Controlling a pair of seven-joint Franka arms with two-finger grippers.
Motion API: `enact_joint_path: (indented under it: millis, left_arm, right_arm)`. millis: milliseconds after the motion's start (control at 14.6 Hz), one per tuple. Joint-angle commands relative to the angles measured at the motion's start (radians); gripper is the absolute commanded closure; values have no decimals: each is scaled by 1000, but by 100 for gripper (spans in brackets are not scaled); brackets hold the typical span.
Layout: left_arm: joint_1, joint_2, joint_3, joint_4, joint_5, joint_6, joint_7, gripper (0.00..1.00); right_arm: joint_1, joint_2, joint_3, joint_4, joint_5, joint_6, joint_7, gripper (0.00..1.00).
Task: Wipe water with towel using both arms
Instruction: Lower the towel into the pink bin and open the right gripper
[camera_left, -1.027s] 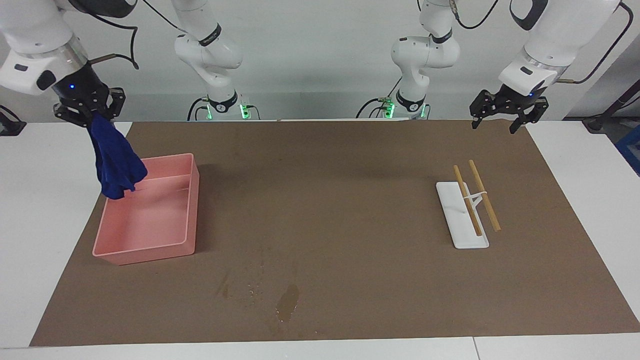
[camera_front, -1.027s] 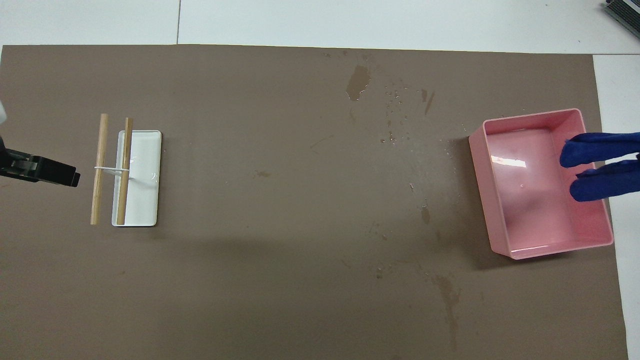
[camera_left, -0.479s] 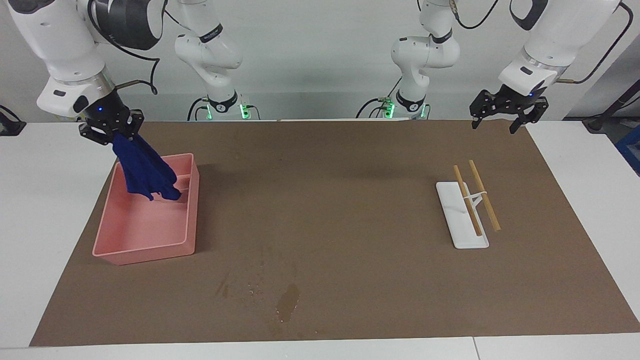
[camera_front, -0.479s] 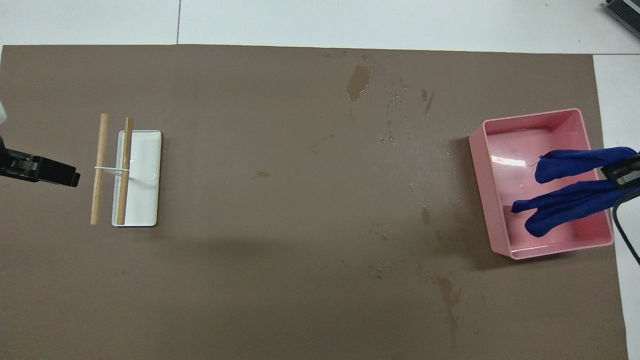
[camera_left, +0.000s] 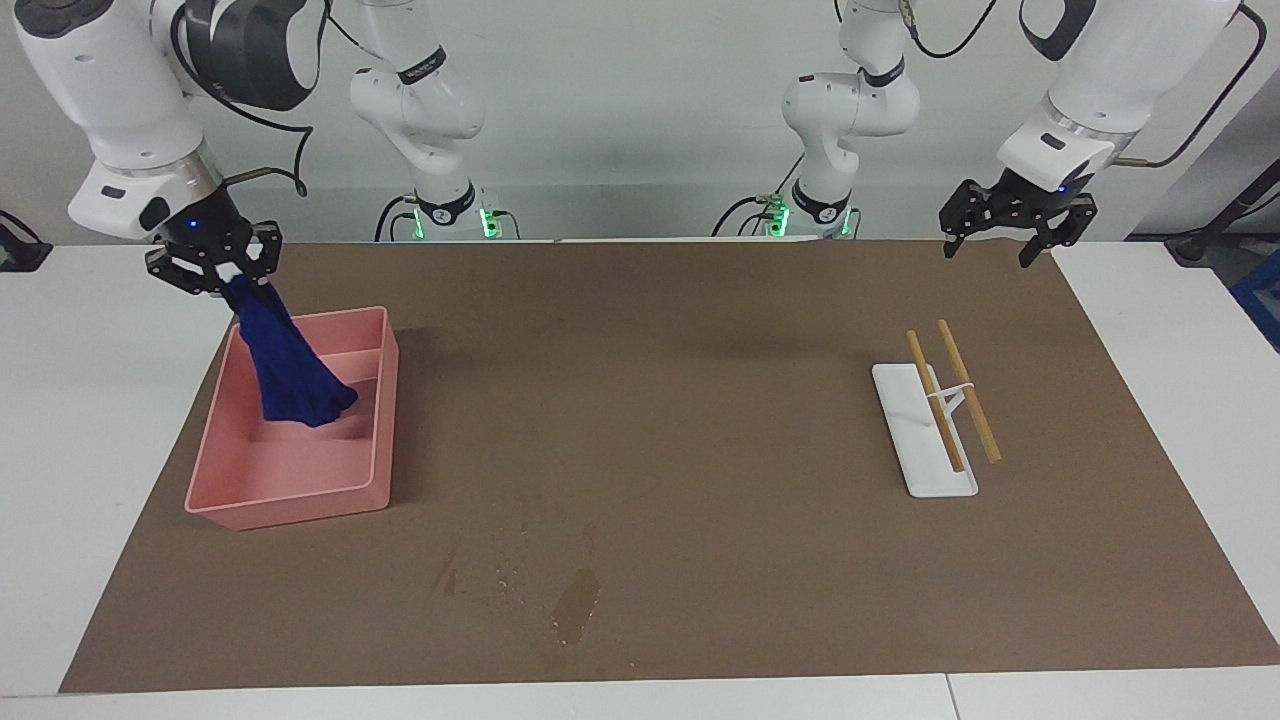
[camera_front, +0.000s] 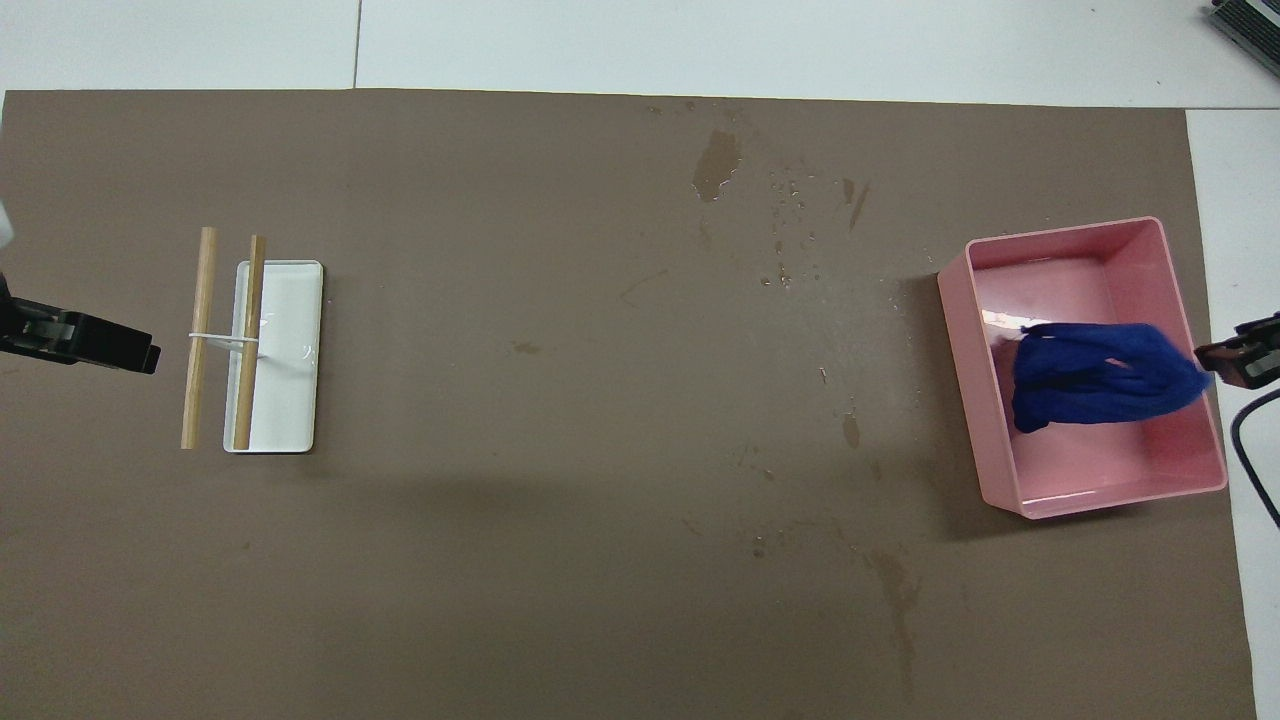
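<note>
The deep blue towel (camera_left: 285, 365) hangs from my right gripper (camera_left: 213, 272), which is opening at its top end over the pink tray's (camera_left: 290, 500) edge at the right arm's end. The towel's lower end is bunched inside the tray; it also shows in the overhead view (camera_front: 1100, 375), with the right gripper (camera_front: 1240, 360) at that view's edge. The water is a dark elongated stain (camera_left: 575, 605) with small droplets (camera_left: 505, 578) beside it on the brown paper, farther from the robots than the tray; it also shows in the overhead view (camera_front: 716, 165). My left gripper (camera_left: 1012, 238) waits open in the air over the paper's corner.
A white flat tray (camera_left: 915, 455) carries two wooden sticks (camera_left: 968, 392) joined by a white band, toward the left arm's end. Brown paper (camera_left: 700, 400) covers the white table. Faint dried marks (camera_front: 900, 600) lie on the paper nearer to the robots.
My right gripper has lowered the hanging towel into the pink tray. The towel's lower end now sits bunched inside the tray. The left arm has not moved.
</note>
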Motion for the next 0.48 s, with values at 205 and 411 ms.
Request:
enact_joint_path:
  millis: [205, 411]
  left_arm:
    - [-15, -26, 9, -28, 23, 13, -2, 0]
    - [-15, -26, 9, -28, 23, 13, -2, 0]
  right_arm:
    - [0, -19, 15, 24, 82, -7, -1, 0]
    - [67, -23, 17, 79, 96, -104, 135, 0]
